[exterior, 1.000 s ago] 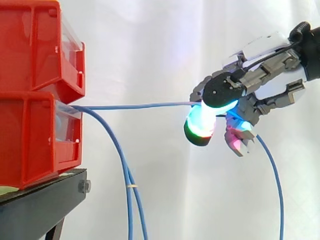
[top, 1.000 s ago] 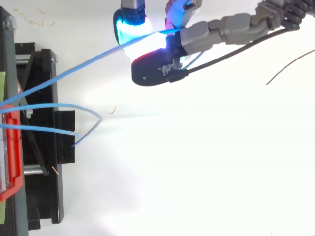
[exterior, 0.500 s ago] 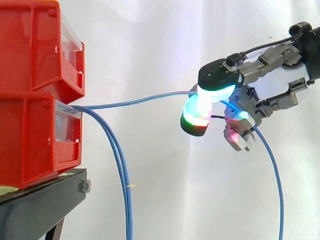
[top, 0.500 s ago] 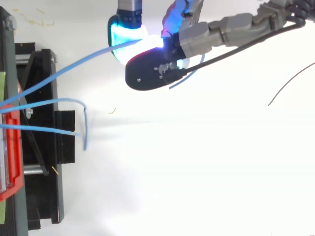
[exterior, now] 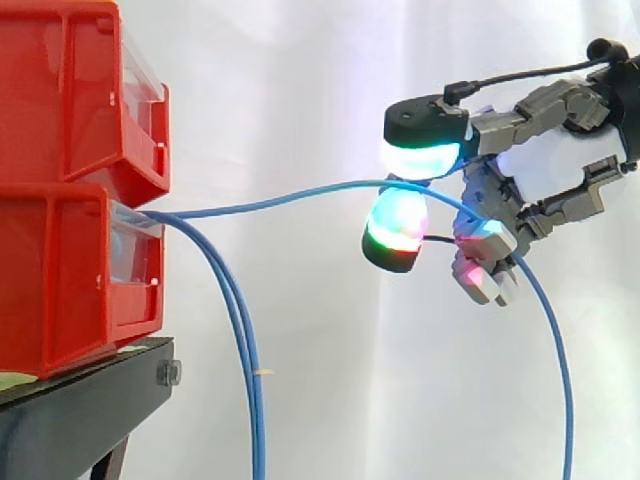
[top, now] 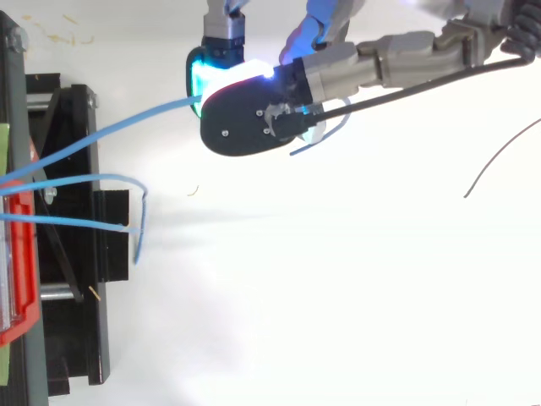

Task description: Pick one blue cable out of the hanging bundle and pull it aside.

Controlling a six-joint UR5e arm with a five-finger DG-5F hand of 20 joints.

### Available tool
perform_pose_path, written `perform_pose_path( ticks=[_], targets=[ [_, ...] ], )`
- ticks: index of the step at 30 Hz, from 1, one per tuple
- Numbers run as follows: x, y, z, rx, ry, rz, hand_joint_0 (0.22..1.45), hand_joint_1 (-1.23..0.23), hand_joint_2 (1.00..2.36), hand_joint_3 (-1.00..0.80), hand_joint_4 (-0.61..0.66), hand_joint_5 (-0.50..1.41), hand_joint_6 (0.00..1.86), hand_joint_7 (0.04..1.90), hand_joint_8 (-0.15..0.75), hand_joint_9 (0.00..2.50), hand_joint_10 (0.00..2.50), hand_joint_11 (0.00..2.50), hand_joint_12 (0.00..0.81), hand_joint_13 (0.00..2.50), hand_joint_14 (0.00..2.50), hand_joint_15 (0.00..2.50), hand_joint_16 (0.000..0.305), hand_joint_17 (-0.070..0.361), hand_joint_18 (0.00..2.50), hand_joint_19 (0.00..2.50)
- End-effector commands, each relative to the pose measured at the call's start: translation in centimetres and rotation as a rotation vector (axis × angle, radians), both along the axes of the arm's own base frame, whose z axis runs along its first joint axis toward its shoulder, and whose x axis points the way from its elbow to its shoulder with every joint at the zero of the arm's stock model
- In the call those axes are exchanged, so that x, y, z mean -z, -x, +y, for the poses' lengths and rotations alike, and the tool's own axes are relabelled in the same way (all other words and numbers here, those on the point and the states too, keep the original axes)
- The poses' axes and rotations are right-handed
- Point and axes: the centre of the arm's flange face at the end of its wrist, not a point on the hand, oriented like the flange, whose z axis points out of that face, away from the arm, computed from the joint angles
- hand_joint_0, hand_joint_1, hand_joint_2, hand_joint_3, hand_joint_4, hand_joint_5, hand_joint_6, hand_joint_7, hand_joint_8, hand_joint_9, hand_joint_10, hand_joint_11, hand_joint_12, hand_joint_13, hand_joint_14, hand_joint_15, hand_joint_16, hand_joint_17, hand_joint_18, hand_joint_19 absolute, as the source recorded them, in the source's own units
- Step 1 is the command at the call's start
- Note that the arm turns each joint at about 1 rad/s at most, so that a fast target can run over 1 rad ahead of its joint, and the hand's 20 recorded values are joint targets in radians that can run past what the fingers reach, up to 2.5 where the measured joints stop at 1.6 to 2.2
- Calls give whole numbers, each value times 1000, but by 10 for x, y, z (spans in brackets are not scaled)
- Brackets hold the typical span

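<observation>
Well left of the hand, red bins [exterior: 70, 180]: they sit stacked on the black stand [exterior: 80, 410]. Every cable comes out at the lower bin's front, so treat that as your anchor point.
Hanging bundle [exterior: 238, 330]: two blue cables drop just beside the bins, well left of the hand and apart from the picked one. Nothing stands between them and the hand.
Blue cable [exterior: 300, 193]: it arcs from the bin across to the hand, bowed rather than taut, and touches nothing on the way.
Hand [exterior: 545, 170]: its fingers curl round the cable, which passes between the upper pad [exterior: 420, 155] and the lower pad [exterior: 395, 225]. The pads look parted, so you seem to hook it more than pinch it.
Risk: by my judgement the cable can slide through that gap or fall out of it if you pull on. A hard tug could instead drag the bin.
Free tail [exterior: 553, 350]: it hangs below the hand to its right, in front of the white curtain, and could catch on the lower fingers.
</observation>
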Motion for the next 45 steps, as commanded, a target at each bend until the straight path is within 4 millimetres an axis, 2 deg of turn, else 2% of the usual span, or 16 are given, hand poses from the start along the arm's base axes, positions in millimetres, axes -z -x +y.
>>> perform_pose_path(
  ticks=[1, 3, 6, 9, 18, 29, 34, 40, 45],
  targets=[
    [0, 0, 0, 0, -1, 1, 489, -460, 1000, -500, -22, -139, 891, 778, 296, 1264, 16, 915, 348, 1020, 21, 836, 42, 95, 839, 839],
    [0, 0, 0, -1, 1, 1, 547, -497, 1004, -440, -31, -135, 888, 814, 279, 1257, 16, 937, 327, 1004, 24, 837, 38, 85, 806, 864],
    [0, 0, 0, -1, 1, 1, 567, -539, 1010, -355, -48, -130, 892, 823, 273, 1262, 19, 929, 318, 1005, 27, 840, 37, 83, 809, 860],
    [0, 0, 0, -1, 1, 1, 564, -643, 1015, -190, -33, -126, 897, 826, 301, 1281, 16, 925, 350, 1037, 23, 828, 44, 98, 879, 811],
    [0, 0, 0, 0, -1, 1, 606, -792, 1025, -50, -44, -143, 923, 903, 264, 1228, 18, 946, 319, 994, 25, 827, 38, 85, 832, 820],
    [-1, -1, 6, -5, -56, -17, 628, -817, 1027, -43, -73, -146, 931, 965, 267, 1218, 19, 952, 308, 981, 28, 830, 36, 81, 831, 819],
    [1, -2, 11, -19, -88, -22, 657, -841, 1028, -38, -70, -149, 927, 1153, 262, 1215, 19, 943, 306, 983, 26, 817, 36, 81, 841, 799],
    [1, -3, 16, -51, -151, -32, 686, -868, 1027, -85, -102, -152, 940, 1114, 256, 1203, 19, 946, 305, 972, 26, 817, 36, 80, 840, 789],
    [1, -3, 16, -55, -173, -36, 696, -868, 1024, -110, -112, -153, 939, 1157, 257, 1204, 19, 934, 305, 968, 26, 810, 36, 80, 833, 791]
  ],
)
